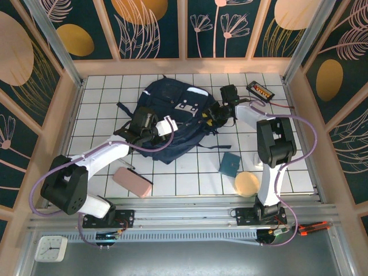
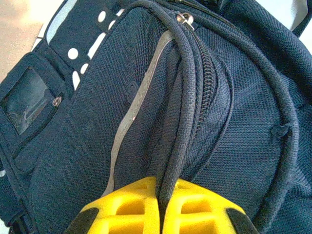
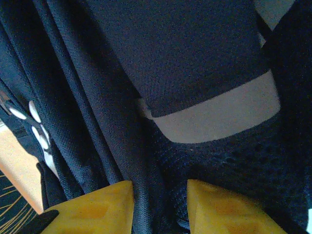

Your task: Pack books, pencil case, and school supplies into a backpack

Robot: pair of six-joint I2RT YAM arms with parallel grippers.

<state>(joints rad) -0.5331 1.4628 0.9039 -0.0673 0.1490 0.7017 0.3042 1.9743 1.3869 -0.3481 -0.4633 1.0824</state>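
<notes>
The navy backpack [image 1: 172,112] lies flat in the middle of the tiled table. My left gripper [image 1: 137,133] is at its near left edge; in the left wrist view the yellow fingers [image 2: 131,204] are shut on a dark corded edge of the backpack [image 2: 204,122] beside a zip. My right gripper [image 1: 217,118] is at the bag's right side. Its jaws [image 3: 161,195] stand apart over dark backpack fabric [image 3: 185,58], with a fold lying against the left finger. The pink pencil case [image 1: 132,182] and the teal pad [image 1: 231,164] lie on the table. The books are out of view.
A round tan disc [image 1: 247,184] sits near the right arm's base, just below the teal pad. A black device with orange buttons [image 1: 260,90] lies at the back right. Wooden walls close in the table on three sides.
</notes>
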